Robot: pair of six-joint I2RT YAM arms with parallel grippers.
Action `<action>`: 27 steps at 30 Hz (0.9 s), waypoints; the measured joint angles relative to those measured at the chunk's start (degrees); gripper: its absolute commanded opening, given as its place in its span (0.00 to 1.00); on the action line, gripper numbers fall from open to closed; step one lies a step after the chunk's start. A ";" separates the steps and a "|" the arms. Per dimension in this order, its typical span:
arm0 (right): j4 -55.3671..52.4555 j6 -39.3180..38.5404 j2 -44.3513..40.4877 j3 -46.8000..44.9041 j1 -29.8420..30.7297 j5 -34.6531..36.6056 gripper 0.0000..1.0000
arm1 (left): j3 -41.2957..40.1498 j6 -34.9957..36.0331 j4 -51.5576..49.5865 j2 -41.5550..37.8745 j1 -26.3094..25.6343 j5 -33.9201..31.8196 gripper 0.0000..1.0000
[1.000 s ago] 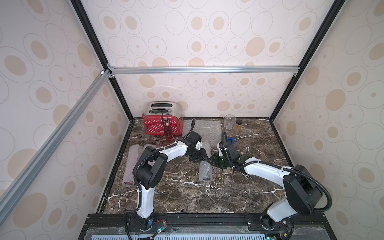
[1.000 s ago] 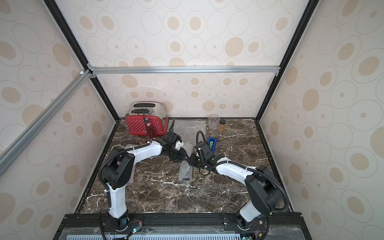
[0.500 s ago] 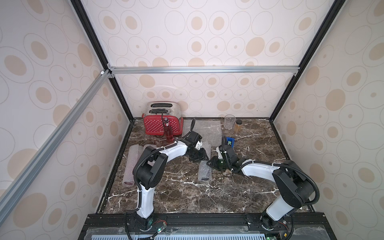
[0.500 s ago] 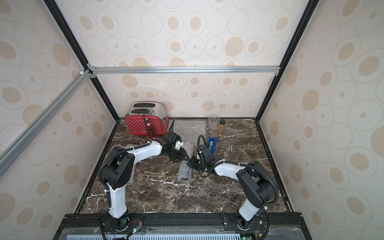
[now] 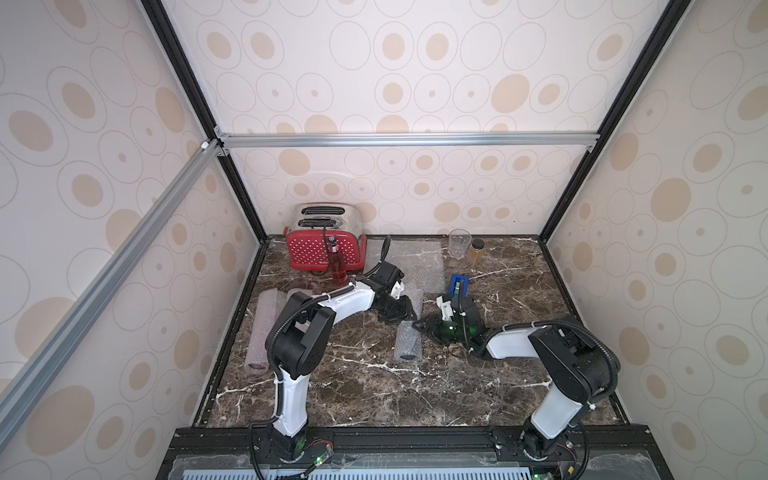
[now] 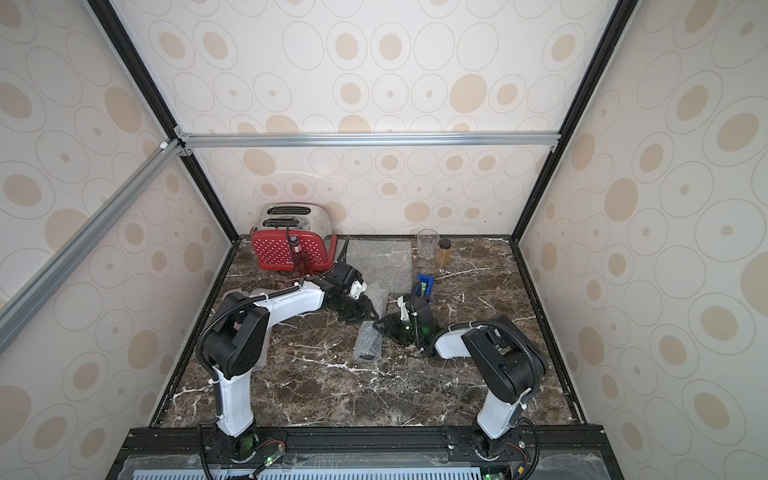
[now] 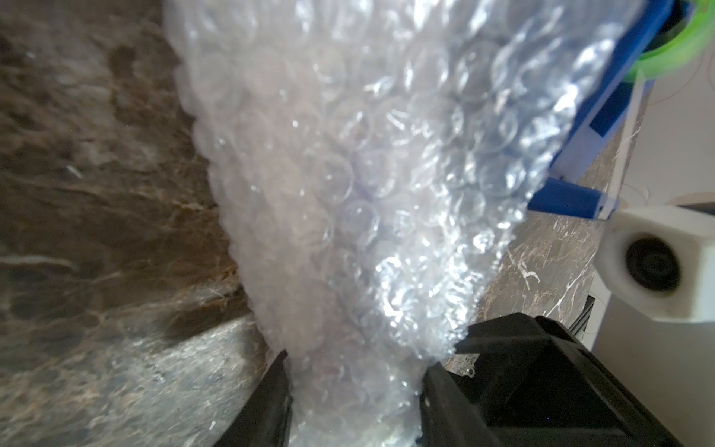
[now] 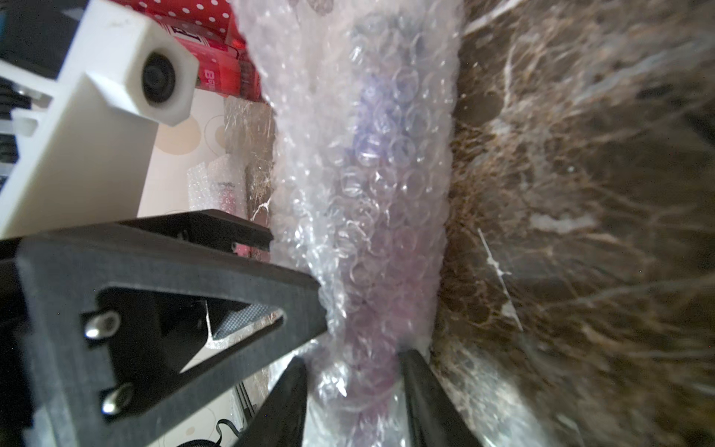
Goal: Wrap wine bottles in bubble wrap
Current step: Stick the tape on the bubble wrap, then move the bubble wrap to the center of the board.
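Bubble-wrapped bottle (image 5: pixel 407 344) (a purple tint shows through the wrap) lying mid-table on a dark marble table (image 5: pixel 457 386). The left gripper (image 5: pixel 402 316) pinches the roll, the wrap squeezed narrow between its black fingers. The right gripper (image 5: pixel 418 326) straddles it; whether it presses cannot be told. A red bottle (image 5: pixel 337 266) stands just before a toaster (image 5: pixel 309 249)
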 measured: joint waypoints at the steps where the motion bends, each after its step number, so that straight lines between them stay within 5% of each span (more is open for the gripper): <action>1: 0.74 0.20 0.22 -0.24 0.00 -0.20 0.47 | 0.00 0.20 -0.02 0.07 -0.04 -0.22 0.63; 6: -2.69 -0.85 -2.91 -1.40 0.07 0.31 0.48 | 0.37 0.63 -1.77 0.26 -0.35 -0.59 0.73; 15: -26.03 -8.37 -25.49 -1.75 -0.09 6.71 0.53 | -0.24 4.70 -7.67 -4.11 -0.55 -0.79 0.91; 21: -37.20 -11.72 -34.29 -1.75 -1.16 11.06 0.55 | -1.42 8.63 -8.41 -7.30 -0.55 -0.90 0.95; 27: -43.36 -13.49 -36.76 -1.66 -1.42 12.96 0.56 | -0.83 10.34 -9.01 -2.19 -1.11 -2.47 0.96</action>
